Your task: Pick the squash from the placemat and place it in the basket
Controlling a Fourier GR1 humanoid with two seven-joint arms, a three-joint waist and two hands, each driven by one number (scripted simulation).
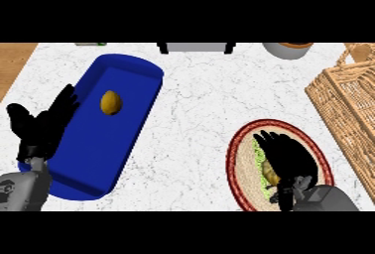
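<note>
So, the right hand [291, 159] is down over the squash [270, 172], which sits on the round placemat [242, 163] at the lower right of the frame. Honestly can't tell if its fingers are closed on it. The wicker basket [344, 104] is at the right edge, near the placemat. The left hand [40, 126] rests at the left edge, fingers spread, by a blue tray [110, 144] with a yellow-brown fruit [110, 102], all on the white marble desk [198, 109].

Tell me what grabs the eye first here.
The big blue tray at left, with a small yellow-brown object lying on it. Next, the right hand at lower right, covering most of the squash on the round red-rimmed placemat, with the wicker basket along the right edge. The left hand rests open at the tray's left edge.
</note>
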